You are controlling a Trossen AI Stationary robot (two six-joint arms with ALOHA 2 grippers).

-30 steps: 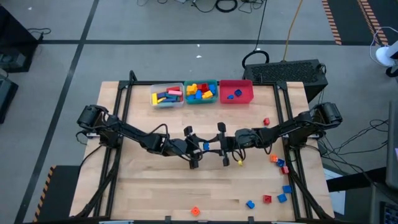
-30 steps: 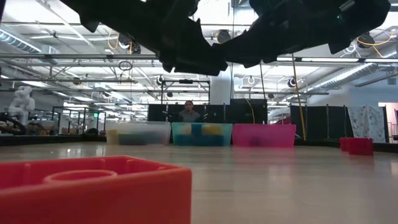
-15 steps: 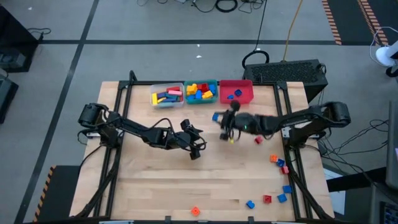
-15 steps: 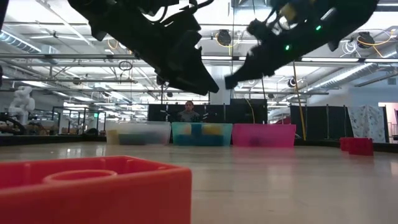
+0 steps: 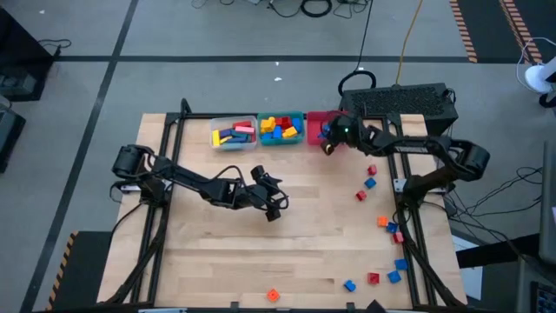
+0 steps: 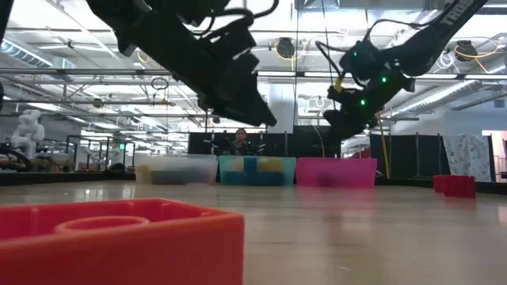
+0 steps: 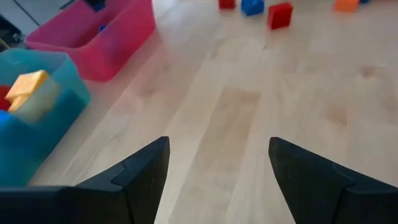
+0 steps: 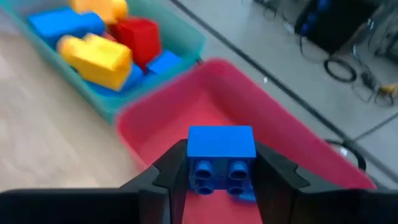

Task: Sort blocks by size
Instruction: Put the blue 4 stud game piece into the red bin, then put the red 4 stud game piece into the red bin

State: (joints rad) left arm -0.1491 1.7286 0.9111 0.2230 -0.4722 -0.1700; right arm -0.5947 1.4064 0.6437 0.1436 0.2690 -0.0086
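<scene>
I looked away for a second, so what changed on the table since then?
The right gripper swung from mid-table to the red bin, holding a small blue block. The left gripper opened and drew back slightly. Bins and scattered blocks stayed put.

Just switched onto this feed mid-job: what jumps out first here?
The right claw holds a small blue plastic brick over the red rectangular bin at the table's far edge. The left claw hangs open and empty above mid-table. Loose small bricks lie scattered along the table's right side.
</scene>
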